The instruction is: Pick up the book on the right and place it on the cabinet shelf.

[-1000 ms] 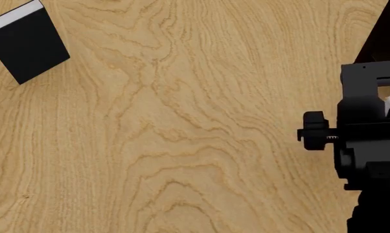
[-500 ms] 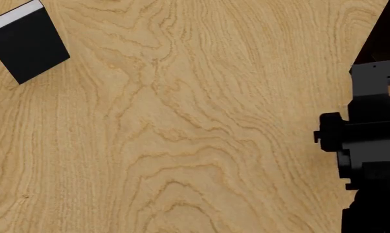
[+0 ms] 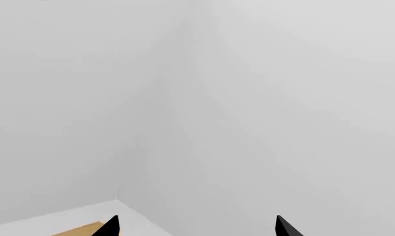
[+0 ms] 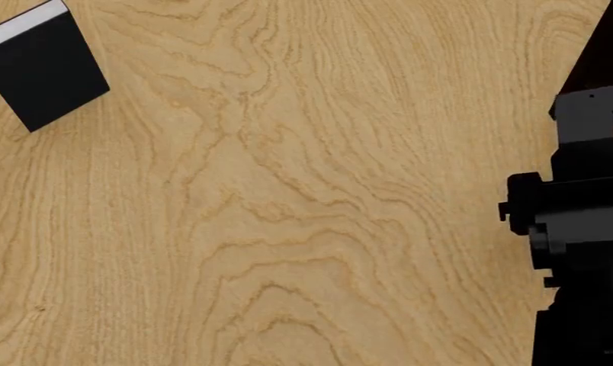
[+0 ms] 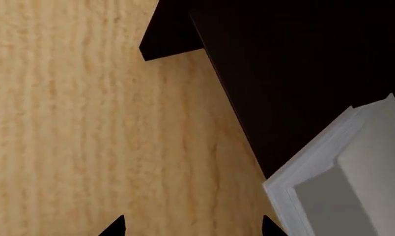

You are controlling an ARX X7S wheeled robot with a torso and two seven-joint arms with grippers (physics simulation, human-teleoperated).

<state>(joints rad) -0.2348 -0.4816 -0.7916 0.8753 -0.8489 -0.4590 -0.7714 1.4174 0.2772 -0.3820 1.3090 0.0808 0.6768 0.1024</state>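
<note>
The right gripper (image 5: 192, 227) is spread wide, holding nothing, over the wooden table (image 5: 86, 123). Just beyond it the grey book (image 5: 354, 167) rests against the dark cabinet (image 5: 296, 64) — the left gripper (image 3: 196, 227) gapes empty, facing blank walls.

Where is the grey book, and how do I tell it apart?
Follow the table to the dark cabinet at its right edge. The book shows against that cabinet in the right wrist view. It is pale grey with white page edges; the other book, far left, is black.
</note>
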